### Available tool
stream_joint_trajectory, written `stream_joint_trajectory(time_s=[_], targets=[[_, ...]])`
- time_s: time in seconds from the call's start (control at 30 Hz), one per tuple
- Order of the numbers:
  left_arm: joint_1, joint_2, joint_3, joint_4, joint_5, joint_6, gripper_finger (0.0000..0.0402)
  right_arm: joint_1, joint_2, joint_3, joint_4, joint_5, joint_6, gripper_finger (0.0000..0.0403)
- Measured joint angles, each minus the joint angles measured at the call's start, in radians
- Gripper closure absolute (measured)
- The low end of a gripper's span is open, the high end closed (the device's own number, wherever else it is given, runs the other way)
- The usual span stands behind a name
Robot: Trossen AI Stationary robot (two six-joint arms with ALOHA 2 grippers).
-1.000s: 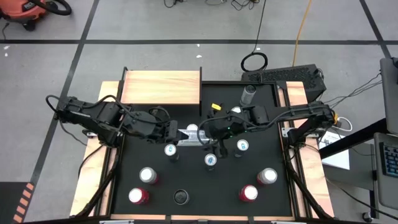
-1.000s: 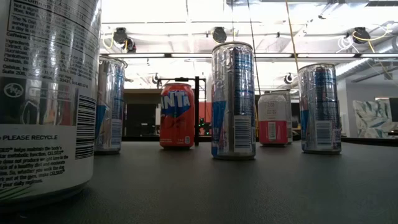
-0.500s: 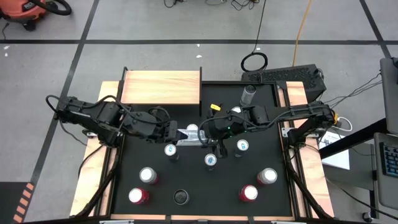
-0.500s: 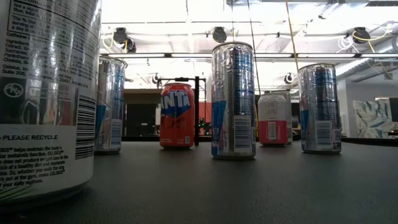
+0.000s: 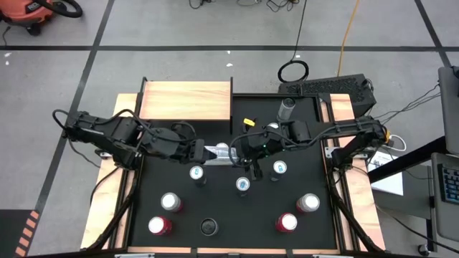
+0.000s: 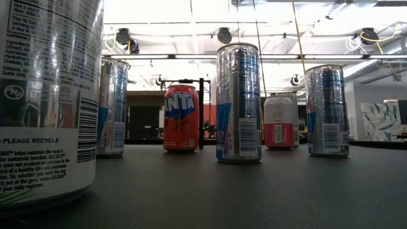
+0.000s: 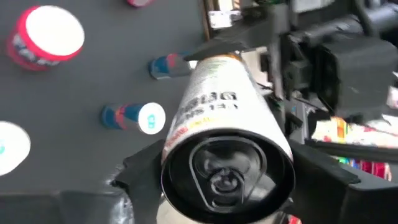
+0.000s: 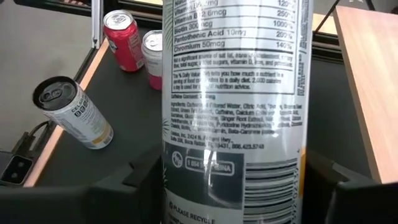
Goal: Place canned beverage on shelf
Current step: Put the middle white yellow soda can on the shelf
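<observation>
A white-and-silver beverage can [image 5: 221, 151] lies on its side in the air above the mat's middle, between my two grippers. Its top with the pull tab [image 7: 227, 177] faces my left gripper [image 5: 206, 152], which is open. That gripper's fingers [image 7: 142, 167] stand close on either side of the top end. My right gripper [image 5: 239, 152] is shut on the can's other end. The pale wooden shelf [image 5: 186, 100] stands at the far left with nothing on it. My right gripper pinches the can's side wall near its bottom end [image 8: 171, 186] between its two fingers [image 8: 144, 180], one on each side. The fingers come from the table's right, slanting a little down, and lie along the can. The can is lifted clear, lying about level, its top toward the table's left.
Several cans stand on the black mat nearer the front: three slim ones [image 5: 242, 185] just below the grippers, then red and silver ones [image 5: 170, 202] and a dark-topped one [image 5: 208, 227]. One can [image 5: 287, 109] stands at the far right. A small yellow object [image 5: 249, 122] lies near it.
Both arms have kept their place and the can has stayed level in the air between them. My right gripper's fingers have drawn in onto the can's bottom end.
</observation>
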Motion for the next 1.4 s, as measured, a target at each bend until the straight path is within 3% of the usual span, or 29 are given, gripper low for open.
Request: stream_joint_trajectory(time_s=[0.27,0.57,0.87,1.4], targets=[[-0.001,-0.001,0.000,0.015,-0.024,0.026,0.0033,-0.001,0.001,0.000,0.001,-0.027,0.015,0.0173],[0.001,-0.085,0.002,0.025,-0.174,0.136,0.0020,-0.002,-0.017,-0.002,-0.008,-0.125,0.057,0.0172],[0.001,-0.178,0.001,0.036,-0.270,0.381,0.0020,-0.041,-0.037,-0.002,0.031,-0.238,0.171,0.0172],[0.026,-0.271,0.001,0.246,-0.269,0.951,0.0020,-0.143,-0.039,-0.002,0.422,-0.501,0.504,0.0171]])
